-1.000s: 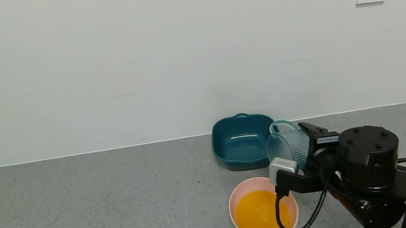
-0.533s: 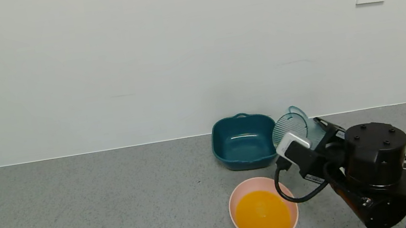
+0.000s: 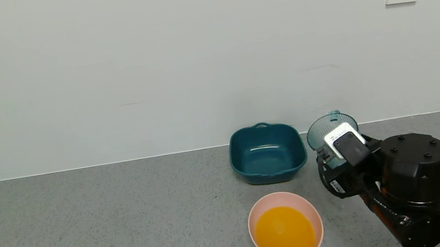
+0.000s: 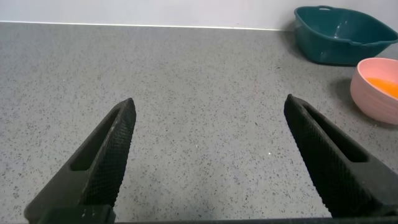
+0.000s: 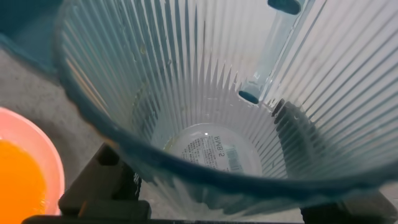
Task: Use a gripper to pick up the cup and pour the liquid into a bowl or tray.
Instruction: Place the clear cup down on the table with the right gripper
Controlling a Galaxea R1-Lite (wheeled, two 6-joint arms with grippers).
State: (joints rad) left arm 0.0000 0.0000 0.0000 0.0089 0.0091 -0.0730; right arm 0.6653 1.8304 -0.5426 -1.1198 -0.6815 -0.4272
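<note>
the cup sits empty and upright in the clamped right gripper near the counter's back edge, beside the teal dish. the pink bowl at the front edge holds the liquid. the left gripper hangs open.

Right end effector clamped on the cup, raised at right, left end effector spread wide, low

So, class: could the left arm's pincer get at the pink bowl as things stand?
Probably yes. The left pincer is open over bare counter, and nothing lies between it and the pink bowl; whether the arm stretches that far cannot be told.
</note>
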